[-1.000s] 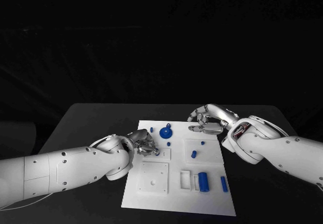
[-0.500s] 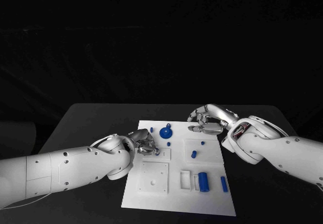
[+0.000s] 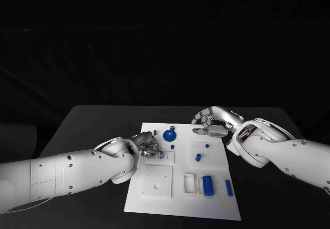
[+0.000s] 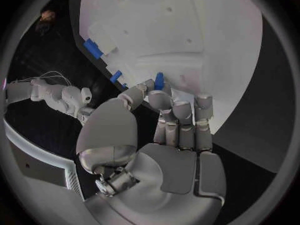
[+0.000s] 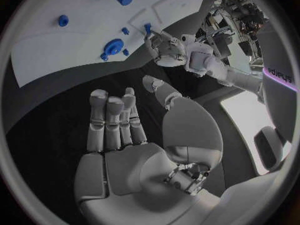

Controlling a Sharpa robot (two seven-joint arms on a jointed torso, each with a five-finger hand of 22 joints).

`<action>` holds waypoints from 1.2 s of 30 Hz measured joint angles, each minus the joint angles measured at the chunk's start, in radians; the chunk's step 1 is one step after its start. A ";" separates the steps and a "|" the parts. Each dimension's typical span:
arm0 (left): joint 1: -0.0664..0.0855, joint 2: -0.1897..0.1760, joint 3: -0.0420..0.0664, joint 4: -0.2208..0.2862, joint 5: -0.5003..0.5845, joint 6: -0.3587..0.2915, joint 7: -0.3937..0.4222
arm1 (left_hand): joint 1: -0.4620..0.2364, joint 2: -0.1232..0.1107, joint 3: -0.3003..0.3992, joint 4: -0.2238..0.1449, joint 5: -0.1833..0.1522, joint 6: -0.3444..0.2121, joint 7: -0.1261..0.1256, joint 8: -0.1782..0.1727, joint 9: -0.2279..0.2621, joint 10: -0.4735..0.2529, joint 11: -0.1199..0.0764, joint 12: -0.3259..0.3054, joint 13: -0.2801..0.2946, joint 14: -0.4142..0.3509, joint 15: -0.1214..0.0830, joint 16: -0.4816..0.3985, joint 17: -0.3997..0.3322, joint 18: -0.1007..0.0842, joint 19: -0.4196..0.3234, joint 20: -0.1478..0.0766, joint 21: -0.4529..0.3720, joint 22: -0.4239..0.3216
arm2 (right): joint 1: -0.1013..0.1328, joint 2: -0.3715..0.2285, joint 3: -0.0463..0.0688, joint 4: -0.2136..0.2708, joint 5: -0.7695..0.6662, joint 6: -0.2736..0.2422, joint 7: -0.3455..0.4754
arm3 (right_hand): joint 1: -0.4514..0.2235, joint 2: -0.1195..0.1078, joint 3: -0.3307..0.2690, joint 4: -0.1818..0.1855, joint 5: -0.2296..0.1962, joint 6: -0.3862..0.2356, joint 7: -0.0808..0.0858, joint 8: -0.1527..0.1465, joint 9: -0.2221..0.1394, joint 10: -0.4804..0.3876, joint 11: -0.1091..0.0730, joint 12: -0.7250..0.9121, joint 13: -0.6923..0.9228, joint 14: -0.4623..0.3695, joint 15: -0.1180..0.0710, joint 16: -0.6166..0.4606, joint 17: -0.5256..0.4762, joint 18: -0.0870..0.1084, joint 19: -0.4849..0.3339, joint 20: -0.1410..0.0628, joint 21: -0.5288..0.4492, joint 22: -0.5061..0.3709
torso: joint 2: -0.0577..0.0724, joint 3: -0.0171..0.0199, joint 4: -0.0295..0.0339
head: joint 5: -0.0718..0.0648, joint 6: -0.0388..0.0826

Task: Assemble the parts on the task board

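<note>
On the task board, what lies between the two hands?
In the head view, between the left hand and the right hand, the task board carries a round blue part and a small blue peg; otherwise bare white plate.

Head camera high, looking down on task board (image 3: 180,205), wrist cameras close behind each palm

A black table (image 3: 96,119) stood under everything, its dark top running out to both sides and toward the far edge. Behind it hung a black, faintly creased backdrop (image 3: 165,52).
</note>
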 measured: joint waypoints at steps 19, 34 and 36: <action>0.000 -0.003 0.001 0.002 -0.002 0.023 -0.002 | -0.044 0.044 -0.015 -0.008 0.064 0.000 0.000 0.006 0.006 0.000 0.000 0.057 0.016 0.001 0.001 0.023 0.011 0.000 0.000 0.000 0.008 0.000 | 0.000 0.000 0.000 -0.001 0.000 0.002 -0.003 | 0.000 0.000 0.003 0.003 0.039 -0.001 -0.002 0.000 0.001 0.000 0.000 0.000 0.001 -0.001 0.001 0.000 -0.001 0.000 0.000 0.000 0.000 0.000 | 0.000 0.0000 0.0000 | 0.000 -0.006; 0.000 -0.011 0.002 0.009 0.003 0.041 -0.008 | -0.106 0.084 -0.028 -0.021 0.121 0.000 0.000 0.028 0.017 0.000 0.000 0.080 0.016 0.009 0.001 0.026 0.016 0.000 0.000 0.000 0.008 0.000 | 0.000 0.001 0.000 -0.002 0.000 0.005 -0.005 | 0.000 0.000 0.000 0.006 0.052 0.001 0.001 0.000 0.002 0.000 0.000 0.000 0.002 -0.001 0.001 0.000 -0.001 0.000 0.000 0.000 0.000 0.000 | 0.000 -0.0001 0.0004 | 0.000 -0.008; 0.000 -0.011 0.002 0.009 0.003 0.042 -0.008 | -0.112 0.088 -0.029 -0.022 0.128 0.000 0.000 0.053 0.014 0.000 0.000 0.080 0.016 0.009 0.001 0.026 0.016 0.000 0.000 0.000 0.008 0.000 | 0.000 0.001 0.000 -0.002 0.000 0.006 -0.005 | 0.000 0.000 0.000 0.006 0.052 0.002 0.001 0.000 0.002 0.000 0.000 0.000 0.002 -0.001 0.001 0.000 -0.001 0.000 0.000 0.000 0.000 0.000 | 0.000 -0.0001 0.0004 | 0.000 -0.008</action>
